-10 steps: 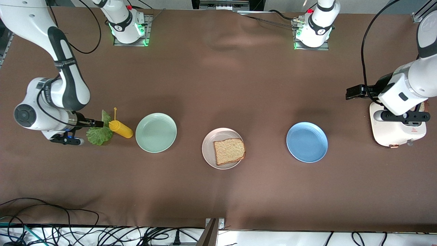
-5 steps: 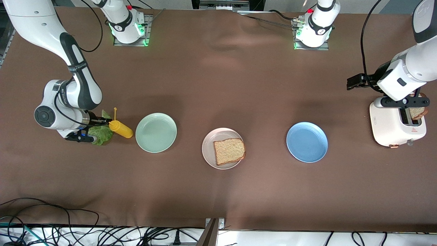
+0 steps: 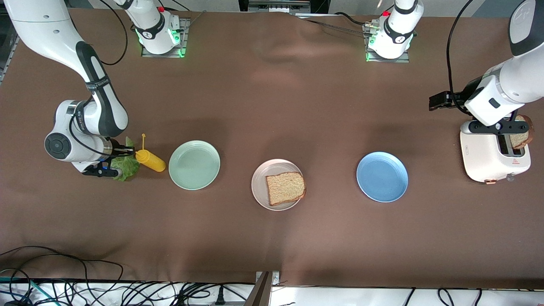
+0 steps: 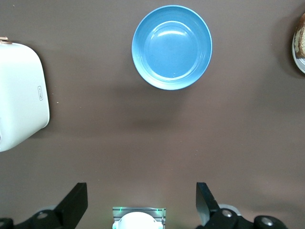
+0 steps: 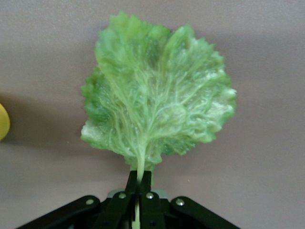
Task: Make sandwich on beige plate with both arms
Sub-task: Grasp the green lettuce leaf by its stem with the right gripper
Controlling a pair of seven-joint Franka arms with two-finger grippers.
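Bread slice (image 3: pixel 285 188) lies on beige plate (image 3: pixel 260 176); toaster (image 3: pixel 484 157) holds another.

- We see the right gripper (image 5: pixel 138 191) has dropped to the lettuce leaf (image 5: pixel 155 95) and pinched its stem.
- Left gripper (image 4: pixel 142 202) still hovers over the toaster (image 3: pixel 493 155), the bread slice (image 3: pixel 519 137) visible in it.
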